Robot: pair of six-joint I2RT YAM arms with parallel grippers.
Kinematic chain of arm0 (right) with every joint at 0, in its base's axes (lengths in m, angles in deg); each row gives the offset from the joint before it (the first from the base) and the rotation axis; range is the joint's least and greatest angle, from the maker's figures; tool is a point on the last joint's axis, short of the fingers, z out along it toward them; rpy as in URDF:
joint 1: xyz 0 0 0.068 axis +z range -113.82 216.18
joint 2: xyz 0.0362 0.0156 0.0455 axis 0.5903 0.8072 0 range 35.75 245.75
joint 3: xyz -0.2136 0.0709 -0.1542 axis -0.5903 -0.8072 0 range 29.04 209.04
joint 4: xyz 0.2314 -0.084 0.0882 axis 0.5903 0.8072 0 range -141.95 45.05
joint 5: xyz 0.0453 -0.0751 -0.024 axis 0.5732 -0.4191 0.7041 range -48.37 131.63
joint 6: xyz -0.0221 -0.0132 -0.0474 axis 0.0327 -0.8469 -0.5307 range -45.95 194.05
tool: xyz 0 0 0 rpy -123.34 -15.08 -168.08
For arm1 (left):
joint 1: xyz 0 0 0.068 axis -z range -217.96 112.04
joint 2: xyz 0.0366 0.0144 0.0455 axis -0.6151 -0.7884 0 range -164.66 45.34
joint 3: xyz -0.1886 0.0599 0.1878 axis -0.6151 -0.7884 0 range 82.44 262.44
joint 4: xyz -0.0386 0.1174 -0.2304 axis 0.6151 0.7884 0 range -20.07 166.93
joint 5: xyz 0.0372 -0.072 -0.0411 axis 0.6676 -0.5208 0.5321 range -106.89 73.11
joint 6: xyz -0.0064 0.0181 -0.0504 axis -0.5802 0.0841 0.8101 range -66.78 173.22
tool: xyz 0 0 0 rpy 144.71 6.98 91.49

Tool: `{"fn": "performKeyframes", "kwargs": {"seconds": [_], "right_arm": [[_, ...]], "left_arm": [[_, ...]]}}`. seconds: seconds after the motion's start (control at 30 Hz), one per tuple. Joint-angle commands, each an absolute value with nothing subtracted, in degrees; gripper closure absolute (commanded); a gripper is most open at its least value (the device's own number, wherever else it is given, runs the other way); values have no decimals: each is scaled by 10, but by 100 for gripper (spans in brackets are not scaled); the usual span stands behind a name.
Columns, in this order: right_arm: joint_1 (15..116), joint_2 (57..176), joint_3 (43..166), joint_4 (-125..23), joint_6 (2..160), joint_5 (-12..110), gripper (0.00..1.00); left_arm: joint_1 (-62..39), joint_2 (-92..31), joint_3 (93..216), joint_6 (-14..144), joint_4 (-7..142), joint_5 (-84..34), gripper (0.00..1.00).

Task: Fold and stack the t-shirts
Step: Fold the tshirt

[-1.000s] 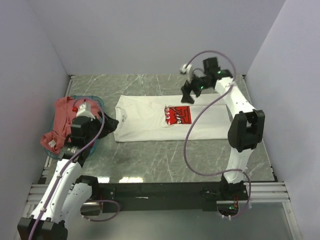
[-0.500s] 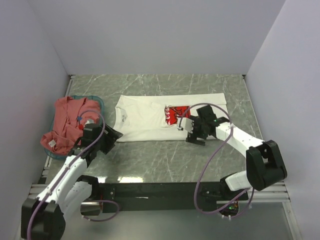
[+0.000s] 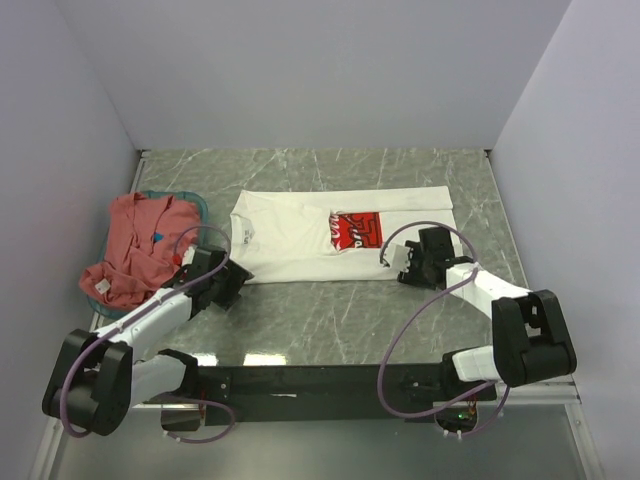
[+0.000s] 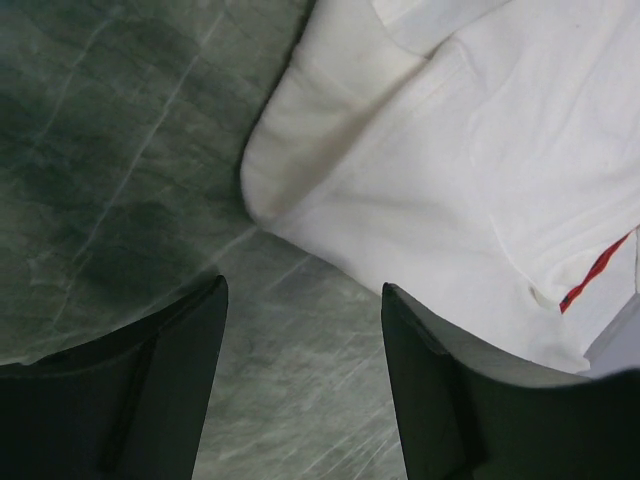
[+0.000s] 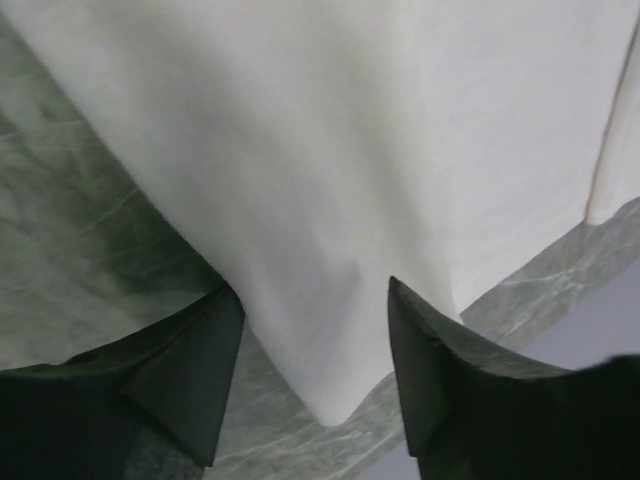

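At the near edge of the marble-patterned table (image 3: 330, 315), we have both arms low at the white Coca-Cola t-shirt (image 3: 290, 240). The left gripper (image 4: 300, 295) has its fingers spread over the near-left corner. The right gripper (image 5: 315, 295) is likewise spread, with the near-right corner lying between its fingers, and neither pinches cloth yet. The shirt lies flat across the middle of the table, collar to the left, red print (image 3: 352, 232) up, sleeves seemingly tucked in. We judge the folding early, with the main folds ahead. Farther left, the salmon-red t-shirt (image 3: 130, 250) sits crumpled in the teal basket (image 3: 198, 206), so nothing is stacked
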State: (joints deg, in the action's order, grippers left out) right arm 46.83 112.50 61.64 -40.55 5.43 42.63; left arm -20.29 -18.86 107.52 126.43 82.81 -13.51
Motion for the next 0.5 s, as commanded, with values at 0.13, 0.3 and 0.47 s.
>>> {"fn": "performKeyframes", "kwargs": {"seconds": [0.13,0.3,0.47], "right_arm": [[463,1163,601,-428,40,415,60],[462,1141,603,-368,38,440,82],[463,1089,596,-275,14,461,88]], "left_arm": [[-203,-180,1103,1275,834,-86,32],[-203,-165,1102,1265,843,-76,32],[-203,-157,1111,1251,857,-67,32]]}}
